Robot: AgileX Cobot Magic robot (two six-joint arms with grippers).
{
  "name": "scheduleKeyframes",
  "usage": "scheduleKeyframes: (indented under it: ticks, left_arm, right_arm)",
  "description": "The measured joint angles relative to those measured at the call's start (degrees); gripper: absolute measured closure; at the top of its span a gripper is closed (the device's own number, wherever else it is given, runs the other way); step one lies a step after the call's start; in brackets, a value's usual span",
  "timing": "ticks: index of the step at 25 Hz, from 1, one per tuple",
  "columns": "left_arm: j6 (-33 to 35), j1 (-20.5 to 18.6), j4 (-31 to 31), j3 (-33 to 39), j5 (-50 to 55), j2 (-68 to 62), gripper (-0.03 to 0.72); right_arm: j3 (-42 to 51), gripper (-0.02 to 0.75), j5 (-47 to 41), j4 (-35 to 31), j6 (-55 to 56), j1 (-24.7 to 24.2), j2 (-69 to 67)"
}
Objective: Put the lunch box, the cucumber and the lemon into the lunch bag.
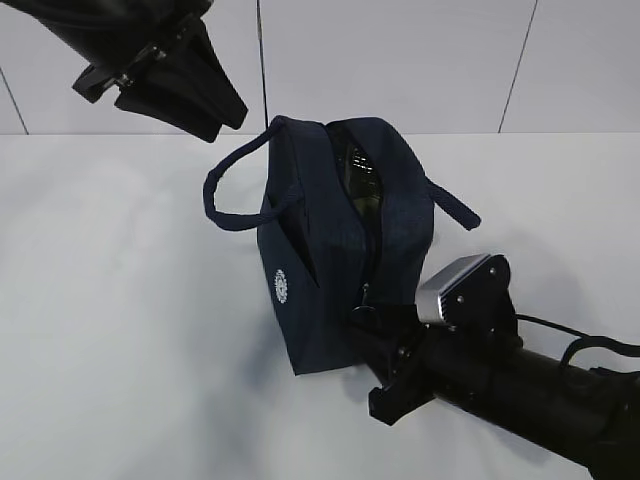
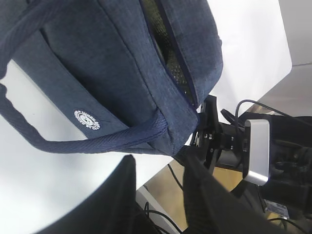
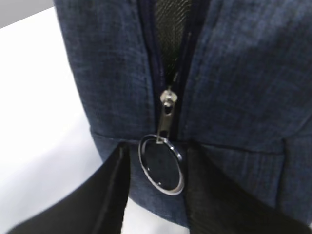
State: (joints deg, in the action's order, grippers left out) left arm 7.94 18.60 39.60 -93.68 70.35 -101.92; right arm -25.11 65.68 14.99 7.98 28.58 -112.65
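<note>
Standing on white table (image 1: 120, 330), navy bag (image 1: 330, 250) part-unzipped, right gripper (image 3: 158, 195) parted around ring pull (image 3: 162, 168), left gripper (image 1: 185, 85) raised, parted, empty.

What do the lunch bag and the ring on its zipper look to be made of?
The lunch bag looks like woven navy fabric, matte, with a visible heathered weave. The ring pull looks like polished metal: thin, silvery, catching highlights. The lining seen through the opening seems a dark mesh.

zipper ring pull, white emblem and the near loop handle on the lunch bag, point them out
zipper ring pull (image 3: 161, 165): right wrist view, on the metal ring's left rim.
white emblem (image 1: 281, 285): exterior view, centre of the round print.
loop handle (image 1: 222, 178): exterior view, on the strap's left bend.
</note>
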Motion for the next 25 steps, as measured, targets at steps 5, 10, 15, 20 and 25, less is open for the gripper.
scheduleKeyframes:
  ticks: [5, 10, 15, 20, 25]
  left_arm:
    - [0.0, 0.0, -0.1, 0.0, 0.0, 0.0, 0.452]
    - [0.0, 0.0, -0.2, 0.0, 0.0, 0.0, 0.452]
    - [0.0, 0.0, -0.2, 0.0, 0.0, 0.0, 0.452]
    - [0.0, 0.0, -0.2, 0.0, 0.0, 0.0, 0.452]
    - [0.0, 0.0, -0.2, 0.0, 0.0, 0.0, 0.452]
  right_arm:
    - [0.0, 0.461, 0.1, 1.9, 0.1, 0.0, 0.0]
    - [0.0, 0.461, 0.1, 2.3, 0.1, 0.0, 0.0]
    - [0.0, 0.461, 0.1, 2.4, 0.1, 0.0, 0.0]
    - [0.0, 0.511, 0.1, 2.4, 0.1, 0.0, 0.0]
    - [0.0, 0.624, 0.1, 2.4, 0.1, 0.0, 0.0]
